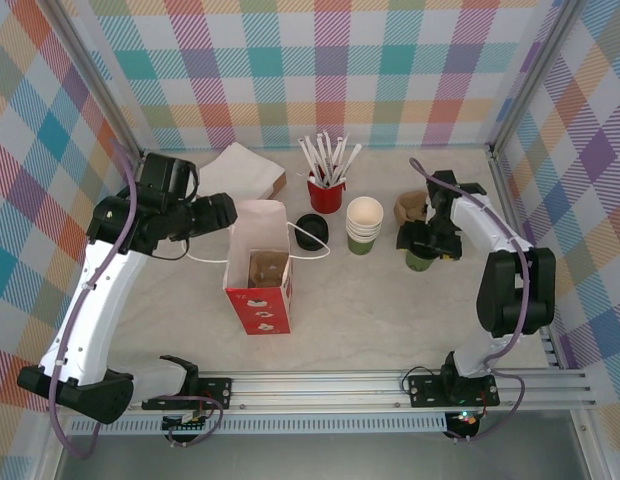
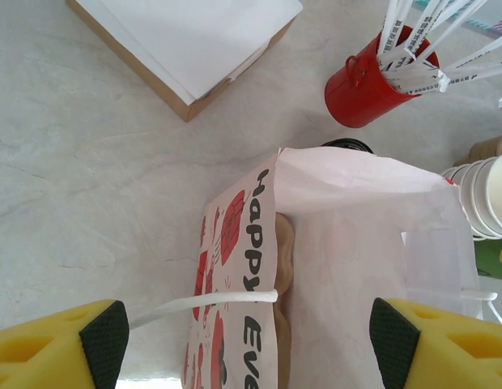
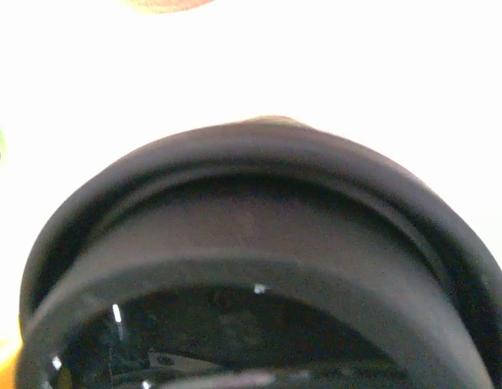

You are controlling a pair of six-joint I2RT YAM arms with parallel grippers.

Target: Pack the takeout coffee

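Two entries: left gripper [image 2: 249, 336], fingers [image 2: 101, 340] apart, bag [image 2: 348, 219] between; right gripper [image 1: 422, 245], spread wide about cup [image 1: 420, 262]. Likely step: cup pickup; next, clamp, lift.

The coffee cup [image 1: 420, 262] stands upright on the right side of the table [image 1: 390, 310]. Its sides are green, and it is mostly hidden under the right end effector [image 1: 423, 248]. Its round black lid [image 3: 259, 243] looms close and blurred, rim glossy, apparently seated on the cup.
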